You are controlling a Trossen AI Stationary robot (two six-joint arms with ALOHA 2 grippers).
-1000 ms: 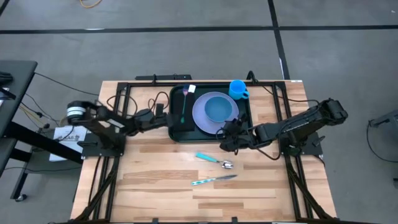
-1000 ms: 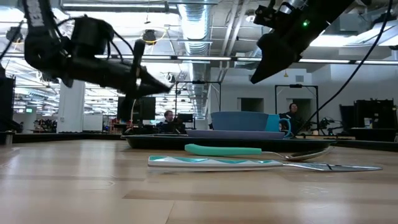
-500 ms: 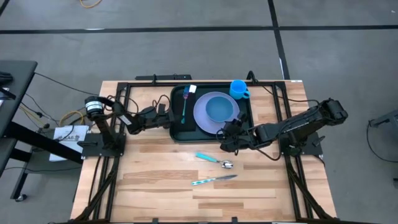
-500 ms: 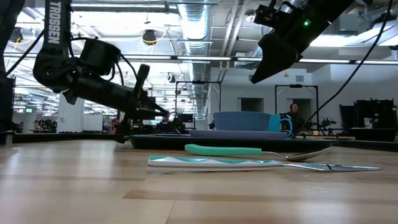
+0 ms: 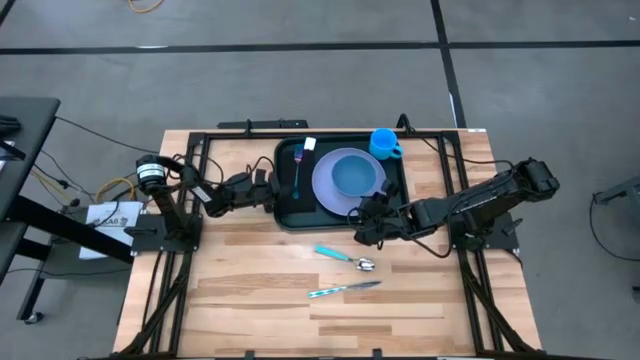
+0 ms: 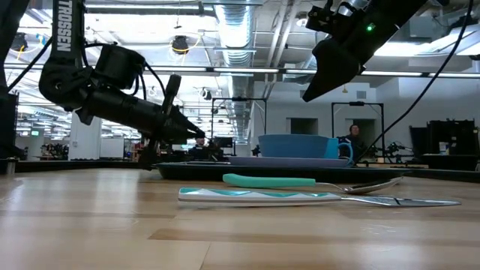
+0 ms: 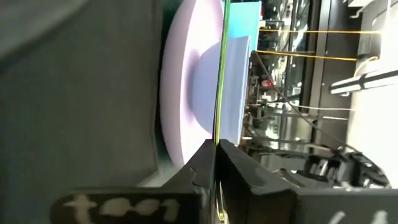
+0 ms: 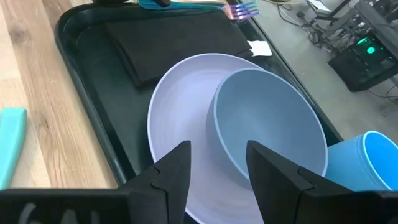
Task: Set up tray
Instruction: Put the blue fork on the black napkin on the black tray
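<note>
The dark green tray [image 5: 286, 215] lies at the table's far middle. It holds a lavender plate [image 5: 325, 190] with a blue bowl [image 5: 350, 177], a blue cup [image 5: 383, 143] and a black napkin, with a teal-handled fork [image 5: 297, 172] held above it in my left gripper. My left gripper [image 5: 270, 190] is shut and rolled on its side, its tips at the tray's left rim [image 5: 277, 185]. In the left wrist view a thin green edge [image 7: 221, 74] runs in line with its tips [image 7: 214, 155]. My right gripper [image 5: 358, 215] hangs open above the plate's near rim [image 8: 180, 205]. My left gripper reaches level from the table's left, with its shut fingertips at the tray's left rim. I cannot tell whether they touch it. The low view shows the tips [image 6: 193, 136] somewhat above the table top.
A teal-handled spoon [image 5: 340, 256] and a patterned knife [image 5: 345, 289] lie on the bare wood nearer the front edge. Black frame rails [image 5: 190, 260] run along both sides of the table. People sit in the room behind [image 6: 202, 142].
My left gripper has come down toward the tray's left rim and rolled onto its side, staying shut. The left arm has folded in closer to the table.
</note>
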